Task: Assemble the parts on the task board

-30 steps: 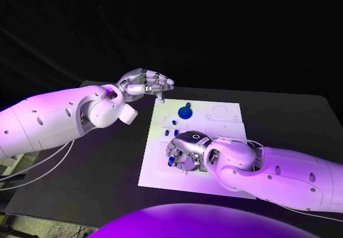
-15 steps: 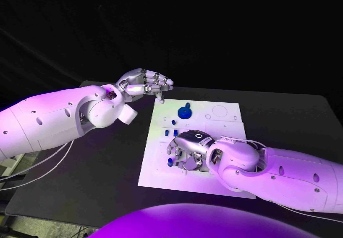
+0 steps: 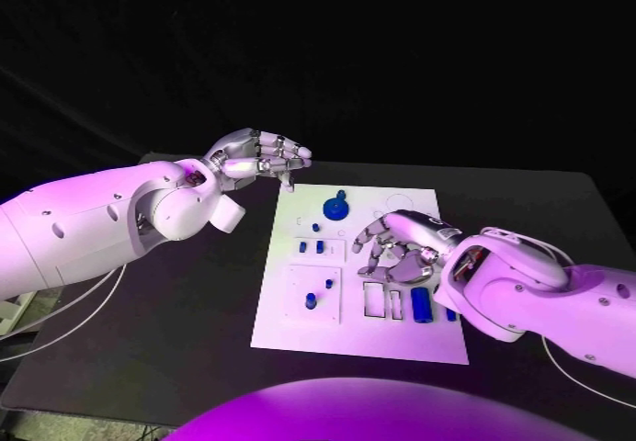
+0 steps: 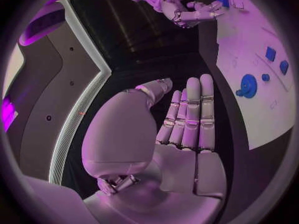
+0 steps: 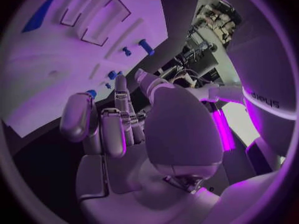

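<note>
Centrally, the white task board (image 3: 294, 317) lies flat on the black table (image 3: 159, 349).

A robotics lab or test cell — a staged bench, not a home or shop. A black table (image 3: 186, 303) stands against a dark backdrop, bearing a white task board (image 3: 398, 342) with cut recesses and small blue parts (image 3: 338, 208). Cables (image 3: 80, 308) trail from a white robot arm (image 3: 93, 220). The right wrist view catches cluttered equipment racks (image 5: 218, 15) beyond the table — workshop gear, blurred.
</note>
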You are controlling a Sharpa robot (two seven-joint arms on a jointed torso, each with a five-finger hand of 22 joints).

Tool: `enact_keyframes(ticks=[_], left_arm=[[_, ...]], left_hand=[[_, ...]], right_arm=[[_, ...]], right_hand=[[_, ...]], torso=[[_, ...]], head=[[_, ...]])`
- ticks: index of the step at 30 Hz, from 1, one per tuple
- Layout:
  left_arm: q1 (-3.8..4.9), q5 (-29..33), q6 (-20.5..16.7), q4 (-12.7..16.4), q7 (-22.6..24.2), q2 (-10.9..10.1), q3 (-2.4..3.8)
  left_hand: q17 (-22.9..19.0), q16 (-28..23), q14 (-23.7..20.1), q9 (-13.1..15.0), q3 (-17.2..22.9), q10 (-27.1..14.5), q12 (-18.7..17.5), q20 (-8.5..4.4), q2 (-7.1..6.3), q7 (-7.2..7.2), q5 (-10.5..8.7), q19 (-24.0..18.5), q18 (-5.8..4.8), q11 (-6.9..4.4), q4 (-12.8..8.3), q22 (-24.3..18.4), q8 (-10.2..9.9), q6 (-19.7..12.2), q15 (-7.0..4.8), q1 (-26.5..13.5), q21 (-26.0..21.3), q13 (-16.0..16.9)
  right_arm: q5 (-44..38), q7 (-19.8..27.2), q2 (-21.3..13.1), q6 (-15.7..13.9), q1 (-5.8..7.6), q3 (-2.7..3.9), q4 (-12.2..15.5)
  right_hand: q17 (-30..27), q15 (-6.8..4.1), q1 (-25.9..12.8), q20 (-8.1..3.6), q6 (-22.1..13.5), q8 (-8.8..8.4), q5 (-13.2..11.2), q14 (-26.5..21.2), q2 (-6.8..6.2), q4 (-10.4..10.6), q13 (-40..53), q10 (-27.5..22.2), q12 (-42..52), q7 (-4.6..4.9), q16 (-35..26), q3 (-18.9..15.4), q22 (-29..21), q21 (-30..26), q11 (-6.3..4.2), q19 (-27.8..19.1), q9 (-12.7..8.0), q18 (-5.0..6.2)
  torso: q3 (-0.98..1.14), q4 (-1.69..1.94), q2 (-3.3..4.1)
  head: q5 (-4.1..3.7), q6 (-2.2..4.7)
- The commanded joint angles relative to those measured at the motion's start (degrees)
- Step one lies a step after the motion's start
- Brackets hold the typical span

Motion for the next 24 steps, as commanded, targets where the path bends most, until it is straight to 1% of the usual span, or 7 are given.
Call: enact_keyframes(ticks=[1, 3, 5, 7, 10, 19, 24], left_arm=[[0.03, -0.07, 0.85, -0.07, 0.24, 0.14, -0.06], [0.02, -0.07, 0.91, -0.16, 0.24, 0.23, -0.16], [0.02, -0.07, 1.00, -0.23, 0.24, 0.35, -0.27], [0.01, -0.07, 1.07, -0.29, 0.23, 0.47, -0.37], [0.00, -0.07, 1.21, -0.36, 0.20, 0.69, -0.47], [-0.05, -0.07, 1.44, -0.51, 0.16, 0.89, -0.58], [-0.06, -0.07, 1.51, -0.49, 0.19, 0.95, -0.59]], left_hand=[[0.07, 0.26, -0.27, -0.08, -0.08, -0.43, 0.14, 0.10, 0.30, 0.63, 0.12, -0.25, 0.34, -0.11, -0.13, -0.07, 0.30, -0.41, -0.03, 0.06, -0.27, -0.06], [0.07, 0.26, -0.27, -0.08, -0.08, -0.43, 0.14, 0.10, 0.30, 0.63, 0.12, -0.25, 0.34, -0.11, -0.13, -0.07, 0.30, -0.41, -0.03, 0.06, -0.27, -0.06], [0.07, 0.26, -0.30, -0.07, -0.09, -0.48, 0.15, 0.11, 0.30, 0.63, 0.11, -0.26, 0.33, -0.10, -0.13, -0.07, 0.32, -0.41, -0.02, 0.05, -0.27, -0.07], [0.07, 0.26, -0.30, -0.07, -0.09, -0.48, 0.15, 0.11, 0.30, 0.63, 0.11, -0.26, 0.33, -0.10, -0.13, -0.07, 0.32, -0.41, -0.02, 0.05, -0.27, -0.07], [0.07, 0.26, -0.30, -0.07, -0.09, -0.48, 0.15, 0.11, 0.30, 0.63, 0.11, -0.26, 0.33, -0.10, -0.13, -0.07, 0.32, -0.41, -0.02, 0.05, -0.27, -0.07], [0.07, 0.26, -0.30, -0.07, -0.09, -0.48, 0.15, 0.11, 0.30, 0.63, 0.11, -0.26, 0.33, -0.10, -0.13, -0.07, 0.32, -0.41, -0.02, 0.05, -0.27, -0.07], [0.06, 0.26, -0.34, -0.07, -0.09, -0.55, 0.19, 0.11, 0.33, 0.63, 0.11, -0.28, 0.32, -0.09, -0.13, -0.08, 0.38, -0.40, 0.00, 0.04, -0.29, -0.07]], right_arm=[[13.69, 2.05, -3.49, -1.81, 0.86, -0.02, 1.45], [14.53, 0.71, -5.84, -0.53, 1.24, -0.02, 1.98], [14.10, -0.97, -8.06, 0.96, 1.48, -0.04, 2.36], [12.62, -2.62, -10.29, 2.19, 1.61, -0.11, 2.76], [9.80, -4.71, -13.78, 3.22, 1.36, -0.24, 3.75], [4.28, -9.20, -18.47, 2.91, -1.33, -0.79, 5.12], [4.15, -10.57, -17.83, 2.51, -2.64, -0.87, 4.78]], right_hand=[[0.31, -1.31, -1.03, -0.73, 0.14, 2.05, 0.32, 2.48, 0.17, 0.85, 5.09, 1.39, 5.77, -0.82, 0.30, -3.53, 3.70, 0.81, -1.03, 0.68, 1.05, -0.26], [0.99, -1.64, -1.02, -1.12, -0.68, 5.32, 0.33, 2.71, 1.10, 2.70, 14.77, -1.29, 15.50, -1.51, 0.72, -7.81, 4.81, 2.78, -1.61, 1.40, 2.76, -0.70], [4.94, -1.88, -3.77, -1.64, -1.48, 8.75, 0.48, 3.52, 3.33, 5.36, 37.80, -1.10, 38.39, -2.26, 2.54, -12.09, 6.94, 6.90, -1.65, 2.63, 4.79, -1.39], [9.02, -2.36, -5.14, -1.78, -2.09, 12.37, 0.43, 4.16, 5.32, 5.26, 56.79, 1.27, 57.09, -2.62, 4.28, -17.06, 8.74, 10.27, -2.18, 3.52, 6.98, -2.08], [12.13, -2.34, -7.41, -1.75, -2.33, 14.54, 0.59, 4.69, 7.86, 5.26, 68.14, 5.71, 68.43, -2.84, 5.44, -21.99, 9.92, 12.51, -2.38, 4.07, 8.06, -2.48], [14.31, -2.12, -4.48, -1.55, -3.42, 15.56, 0.74, 5.06, 8.15, 5.37, 72.44, 7.38, 72.48, -2.61, 6.18, -28.21, 11.22, 15.21, -2.17, 4.81, 8.25, -3.01], [14.96, -2.12, -4.40, -1.54, -3.50, 15.54, 0.75, 5.18, 8.14, 5.45, 73.07, 7.77, 73.08, -2.58, 6.40, -29.64, 11.64, 16.27, -2.16, 5.15, 8.12, -3.22]], torso=[[0.02, -0.33, -0.21], [0.03, -0.50, -0.35], [0.03, -0.57, -0.44], [0.05, -0.67, -0.54], [0.05, -0.55, -0.54], [0.09, -1.07, -0.63], [0.02, -0.95, -0.67]], head=[[-1.19, 0.14], [-1.67, 0.24], [-2.30, 0.31], [-2.68, 0.35], [-3.44, 0.59], [-3.55, 1.12], [-3.61, 1.05]])
